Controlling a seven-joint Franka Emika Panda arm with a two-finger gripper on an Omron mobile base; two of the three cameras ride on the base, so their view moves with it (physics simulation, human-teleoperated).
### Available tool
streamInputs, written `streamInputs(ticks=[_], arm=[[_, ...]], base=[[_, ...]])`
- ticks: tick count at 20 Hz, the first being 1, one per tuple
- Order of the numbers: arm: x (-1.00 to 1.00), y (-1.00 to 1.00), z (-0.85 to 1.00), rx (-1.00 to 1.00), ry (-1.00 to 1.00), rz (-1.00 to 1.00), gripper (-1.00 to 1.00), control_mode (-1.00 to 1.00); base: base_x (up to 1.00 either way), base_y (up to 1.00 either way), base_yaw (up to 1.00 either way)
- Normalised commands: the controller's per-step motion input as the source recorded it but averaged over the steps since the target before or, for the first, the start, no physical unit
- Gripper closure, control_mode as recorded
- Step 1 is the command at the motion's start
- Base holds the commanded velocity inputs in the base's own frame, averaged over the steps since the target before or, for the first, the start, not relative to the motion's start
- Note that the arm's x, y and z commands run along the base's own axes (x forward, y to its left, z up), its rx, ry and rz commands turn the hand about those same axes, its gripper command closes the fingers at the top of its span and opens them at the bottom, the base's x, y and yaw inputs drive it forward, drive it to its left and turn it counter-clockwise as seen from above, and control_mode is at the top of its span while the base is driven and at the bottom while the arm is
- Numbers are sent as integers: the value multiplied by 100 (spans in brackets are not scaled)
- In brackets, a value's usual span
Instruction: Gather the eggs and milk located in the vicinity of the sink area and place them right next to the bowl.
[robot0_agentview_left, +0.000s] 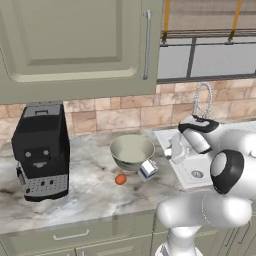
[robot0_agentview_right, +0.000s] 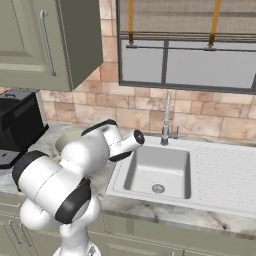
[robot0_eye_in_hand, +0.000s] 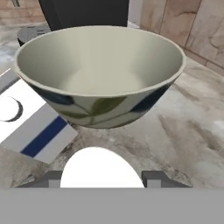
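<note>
Your bowl (robot0_agentview_left: 131, 151) is a wide, deep round vessel, pale grey-green with a lighter inside; in the hand view its outer wall shows dark blue and olive patches. It stands on the marbled counter (robot0_agentview_left: 75, 195) between the black coffee machine (robot0_agentview_left: 41, 150) and the sink (robot0_agentview_left: 192, 167). The milk (robot0_agentview_left: 147, 169), a small white carton with blue markings, sits just beside the bowl's front right, apparently touching its base and tilted. The egg (robot0_agentview_left: 120, 179), a small orange-brown ball, lies on the counter near the bowl's front, slightly apart from it and left of the carton. You see the gripper (robot0_eye_in_hand: 100, 179) only by its two dark tips at the bottom of the hand view, low and facing the bowl; the jaws stand narrow, and whether they hold anything cannot be told, since a white rounded shape covers the gap. In the right base view the arm hides most of the bowl and both small items. Open counter lies in front of the egg up to the front edge; the sink rim bounds the right side.
</note>
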Motion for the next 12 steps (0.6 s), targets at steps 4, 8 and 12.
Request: streamInputs(ticks=[4, 8, 12], arm=[[12, 2, -21, 0, 0, 0, 100, -100], [14, 9, -21, 0, 0, 0, 100, -100], [16, 9, -17, 0, 0, 0, 100, -100]], base=[[0, 0, 0], [0, 0, 0], [0, 0, 0]])
